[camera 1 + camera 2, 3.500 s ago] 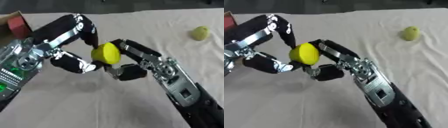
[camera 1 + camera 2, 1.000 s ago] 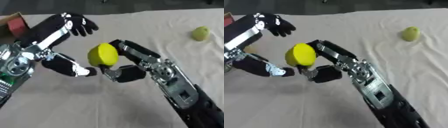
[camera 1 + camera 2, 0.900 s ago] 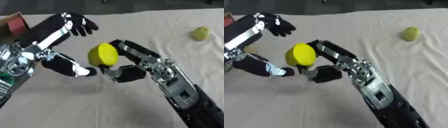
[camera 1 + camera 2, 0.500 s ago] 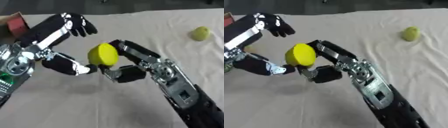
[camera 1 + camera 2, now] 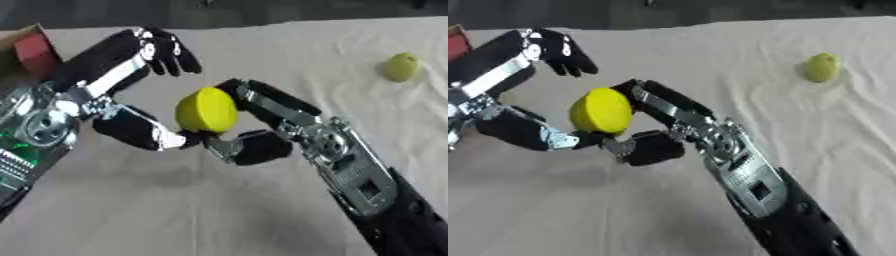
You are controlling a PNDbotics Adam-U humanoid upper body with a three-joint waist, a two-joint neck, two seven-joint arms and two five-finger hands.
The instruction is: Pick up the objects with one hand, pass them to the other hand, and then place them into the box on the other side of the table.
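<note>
A yellow cylinder is held above the cloth, in the middle left of the view. My right hand [image 5: 302, 131] is shut on it, fingers curled over its right side and thumb below it. My left hand [image 5: 131, 131] is open: its fingers [image 5: 164, 48] are spread and raised well above and left of the cylinder, while its thumb reaches in under the cylinder's lower left. I cannot tell whether the thumb touches it. A cardboard box [image 5: 30, 50] with a red block inside shows at the far left edge.
A yellow-green fruit [image 5: 401, 66] lies on the beige wrinkled cloth [image 5: 332, 65] at the far right. My right forearm [image 5: 372, 192] crosses the lower right of the view. The table's far edge runs along the top.
Since 3.5 s ago my left hand's fingers have lifted off the yellow cylinder and spread. Over the last second little has moved; the right hand keeps the cylinder.
</note>
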